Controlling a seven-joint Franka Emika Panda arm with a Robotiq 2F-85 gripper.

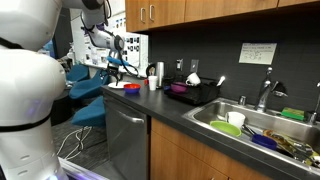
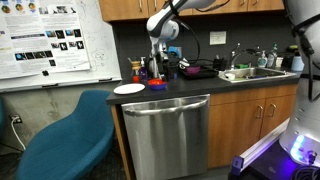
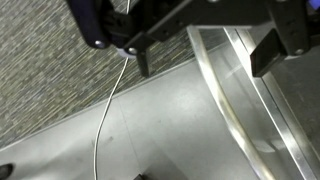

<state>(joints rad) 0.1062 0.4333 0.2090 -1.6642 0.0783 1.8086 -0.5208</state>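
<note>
Print on the poster point(image 2: 50, 40) and the wall note point(image 1: 257, 52) is unreadable.

The arm point(image 2: 168, 18) bends downward, its tool point(image 3: 203, 68) pointing down with jaws spread apart.

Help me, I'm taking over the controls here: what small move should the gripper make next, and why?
Probably ease the gripper toward the counter a little. It hangs over the floor in front of the counter, and the wrist view shows its fingers apart with nothing between them.
</note>
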